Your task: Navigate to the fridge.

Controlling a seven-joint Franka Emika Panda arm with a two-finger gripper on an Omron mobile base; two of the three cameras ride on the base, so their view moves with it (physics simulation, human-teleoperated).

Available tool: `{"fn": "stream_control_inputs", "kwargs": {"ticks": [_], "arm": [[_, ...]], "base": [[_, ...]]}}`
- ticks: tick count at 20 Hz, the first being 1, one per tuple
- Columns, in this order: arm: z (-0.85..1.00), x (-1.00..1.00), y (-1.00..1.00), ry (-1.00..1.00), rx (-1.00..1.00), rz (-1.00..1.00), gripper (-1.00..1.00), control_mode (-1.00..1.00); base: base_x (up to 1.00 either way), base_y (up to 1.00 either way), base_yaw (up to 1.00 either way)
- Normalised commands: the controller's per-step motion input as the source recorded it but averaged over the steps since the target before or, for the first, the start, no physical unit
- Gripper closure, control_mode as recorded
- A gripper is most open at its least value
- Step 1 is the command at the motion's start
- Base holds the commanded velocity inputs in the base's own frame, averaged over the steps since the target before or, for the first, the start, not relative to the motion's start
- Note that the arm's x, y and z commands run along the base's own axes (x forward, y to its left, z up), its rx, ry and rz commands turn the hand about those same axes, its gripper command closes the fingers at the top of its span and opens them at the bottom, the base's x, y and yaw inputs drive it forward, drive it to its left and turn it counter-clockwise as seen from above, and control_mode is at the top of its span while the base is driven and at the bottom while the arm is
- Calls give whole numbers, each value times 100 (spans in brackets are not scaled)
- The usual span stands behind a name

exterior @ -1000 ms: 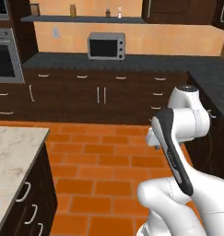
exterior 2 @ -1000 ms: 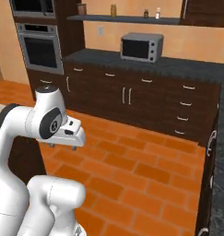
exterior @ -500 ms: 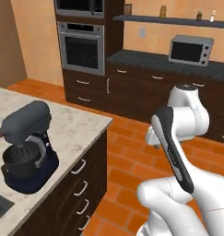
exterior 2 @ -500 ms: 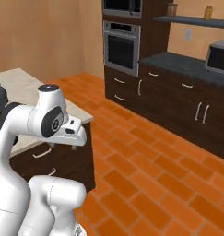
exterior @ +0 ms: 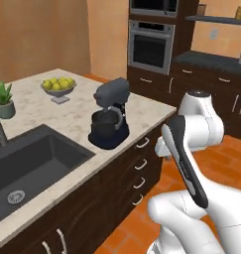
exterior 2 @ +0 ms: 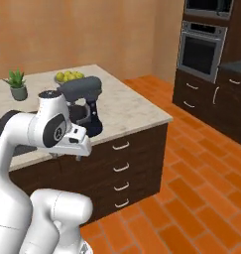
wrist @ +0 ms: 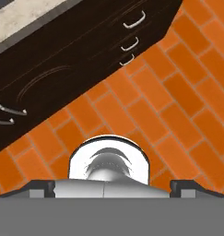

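No fridge ahead, just the island counter (exterior: 37,106) and wall oven (exterior 2: 201,49); keep turning clear of the island. The tucked gripper (exterior 2: 77,144) is open.

Orange brick floor (exterior 2: 201,198), tan walls (exterior 2: 92,34), a dark-cabinet island (exterior 2: 127,163) with pale marble top (exterior: 142,111).

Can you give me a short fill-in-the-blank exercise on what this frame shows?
1. The dark stand mixer stands on the island's ____ countertop.
2. The bowl beyond the mixer holds yellow-green ____.
3. The floor is laid with orange ____.
4. The small pot near the island's far edge holds a green ____.

Missing words: marble; fruit; bricks; plant
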Motion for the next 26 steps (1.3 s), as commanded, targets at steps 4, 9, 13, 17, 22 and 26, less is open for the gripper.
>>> {"fn": "stream_control_inputs", "kwargs": {"ticks": [4, 9, 13, 17, 22, 26], "arm": [[0, 0, 0, 0, 0, 0, -100, 100], [0, 0, 0, 0, 0, 0, -100, 100], [0, 0, 0, 0, 0, 0, -100, 100], [0, 0, 0, 0, 0, 0, -100, 100], [0, 0, 0, 0, 0, 0, -100, 100], [0, 0, 0, 0, 0, 0, -100, 100]], "base": [[-48, 100, 37], [-15, 100, 44], [0, 100, 61], [0, 100, 67], [0, 99, 70], [0, 100, 65]]}}
